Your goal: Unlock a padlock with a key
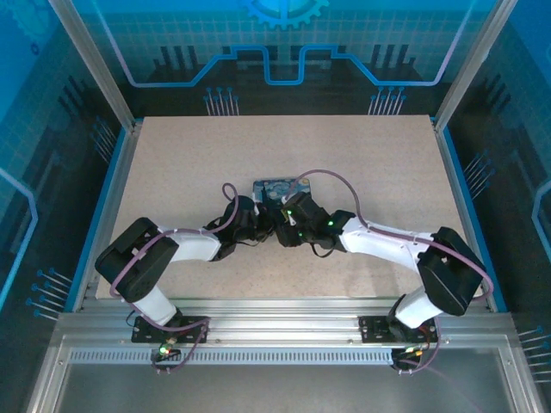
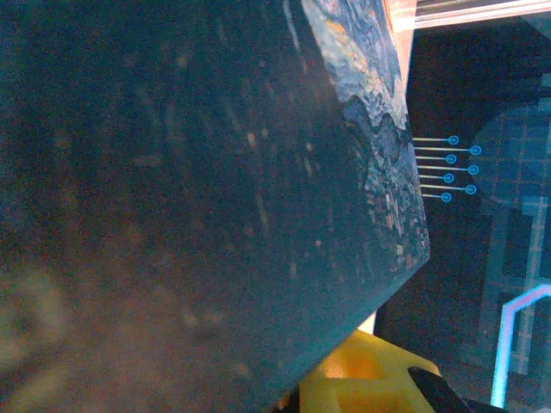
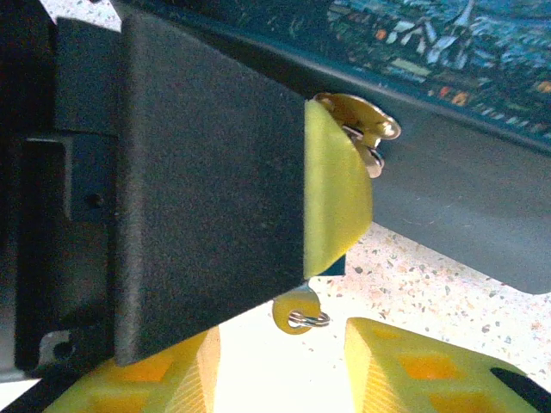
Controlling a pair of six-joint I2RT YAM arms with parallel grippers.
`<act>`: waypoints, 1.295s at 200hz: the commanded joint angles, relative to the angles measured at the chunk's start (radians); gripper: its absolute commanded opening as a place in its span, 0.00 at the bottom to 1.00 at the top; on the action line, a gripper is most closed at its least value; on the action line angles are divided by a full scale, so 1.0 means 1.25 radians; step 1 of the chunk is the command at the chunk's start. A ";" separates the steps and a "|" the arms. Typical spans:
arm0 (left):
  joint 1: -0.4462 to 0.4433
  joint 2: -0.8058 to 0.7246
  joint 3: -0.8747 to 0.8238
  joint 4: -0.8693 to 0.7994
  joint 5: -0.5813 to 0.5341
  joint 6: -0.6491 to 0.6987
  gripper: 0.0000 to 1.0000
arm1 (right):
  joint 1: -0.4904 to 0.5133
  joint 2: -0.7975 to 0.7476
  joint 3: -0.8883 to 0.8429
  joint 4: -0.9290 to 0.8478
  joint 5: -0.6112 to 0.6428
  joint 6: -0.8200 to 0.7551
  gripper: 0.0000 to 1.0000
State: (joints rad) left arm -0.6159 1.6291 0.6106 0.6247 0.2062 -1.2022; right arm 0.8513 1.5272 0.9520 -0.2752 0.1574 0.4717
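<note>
The right gripper (image 3: 284,372) is hanging open and empty under the key (image 3: 298,315) (a ringed brass tab, probably); I cannot tell the left gripper's (image 1: 263,225) hold. Next is likely pinching it squarely.

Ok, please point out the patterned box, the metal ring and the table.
patterned box (image 3: 448,43): right wrist view, its painted face.
metal ring (image 3: 310,323): right wrist view, its wire loop.
table (image 3: 430,284): right wrist view, bare speckled surface.

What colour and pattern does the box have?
The box is dark blue with a painterly print flecked yellow and orange; the right wrist view shows it best.
</note>
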 commanded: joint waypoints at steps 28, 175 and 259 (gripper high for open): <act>-0.003 -0.023 0.026 0.019 0.030 0.004 0.00 | 0.010 0.036 0.037 0.021 0.026 -0.012 0.43; -0.002 -0.017 0.017 0.026 0.033 0.009 0.00 | 0.006 0.051 0.047 0.024 -0.001 -0.041 0.00; -0.002 -0.015 -0.011 0.034 0.014 0.021 0.28 | -0.013 0.072 0.005 0.072 -0.062 -0.024 0.00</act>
State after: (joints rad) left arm -0.6067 1.6291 0.6102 0.5964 0.1959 -1.1950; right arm 0.8433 1.5883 0.9779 -0.2676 0.1268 0.4286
